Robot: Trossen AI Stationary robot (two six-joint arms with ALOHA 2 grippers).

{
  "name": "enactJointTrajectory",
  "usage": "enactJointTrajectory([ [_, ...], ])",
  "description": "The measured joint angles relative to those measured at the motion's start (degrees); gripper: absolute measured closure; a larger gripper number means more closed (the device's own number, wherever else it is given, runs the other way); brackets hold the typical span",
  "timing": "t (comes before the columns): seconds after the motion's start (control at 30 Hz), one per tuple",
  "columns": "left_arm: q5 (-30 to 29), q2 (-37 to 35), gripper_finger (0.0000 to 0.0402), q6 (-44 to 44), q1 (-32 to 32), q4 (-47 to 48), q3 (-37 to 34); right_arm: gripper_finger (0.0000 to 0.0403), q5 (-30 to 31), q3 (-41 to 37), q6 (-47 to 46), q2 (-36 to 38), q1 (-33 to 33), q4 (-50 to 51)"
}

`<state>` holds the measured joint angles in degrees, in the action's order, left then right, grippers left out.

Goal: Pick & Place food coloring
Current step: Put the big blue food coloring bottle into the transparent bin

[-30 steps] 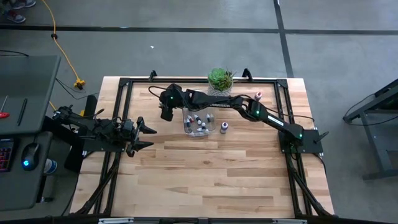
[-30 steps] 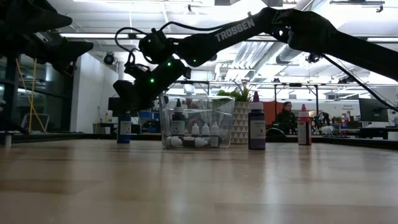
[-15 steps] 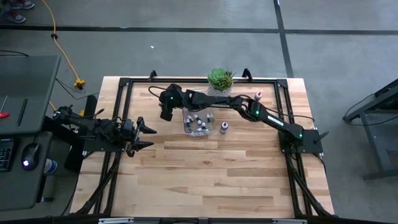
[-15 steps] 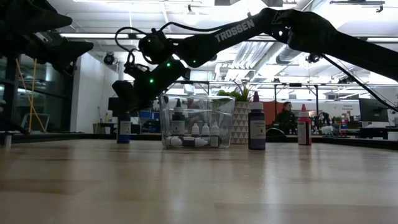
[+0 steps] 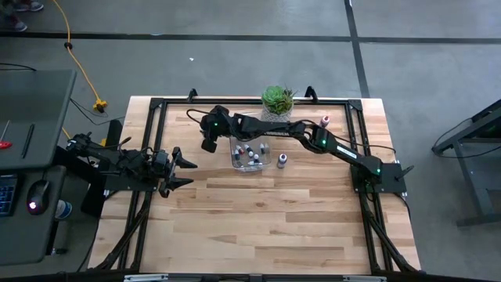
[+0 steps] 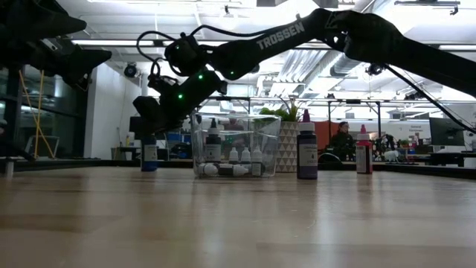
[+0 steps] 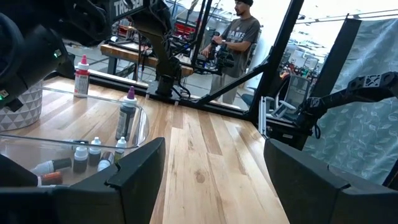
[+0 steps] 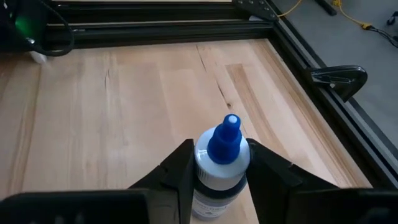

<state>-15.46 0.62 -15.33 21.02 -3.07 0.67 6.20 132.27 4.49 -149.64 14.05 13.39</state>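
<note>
Blue-capped food coloring bottle (image 8: 221, 168) stands upright on the desk (image 5: 266, 227) just left of the clear bin (image 5: 250, 153), w/ right gripper (image 8: 219, 180) jaws closed against its sides. Right arm stretched across desk's far side, wrist angled down. Left gripper (image 5: 182, 172) hovers at left edge, jaws wide apart, holding nothing.
</note>
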Motion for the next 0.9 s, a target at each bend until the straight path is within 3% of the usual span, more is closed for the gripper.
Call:
enactJointTrajectory([
  [0.47,0.00,0.00,0.0130,0.00,0.00,0.00,0.00,0.0292,3.25,0.08,-1.82,6.66,-0.28,0.43],
  [0.9,0.00,0.00,0.0130,0.00,-0.02,0.00,0.00,0.0292,0.75,0.11,-4.12,20.34,-0.71,0.34],
])
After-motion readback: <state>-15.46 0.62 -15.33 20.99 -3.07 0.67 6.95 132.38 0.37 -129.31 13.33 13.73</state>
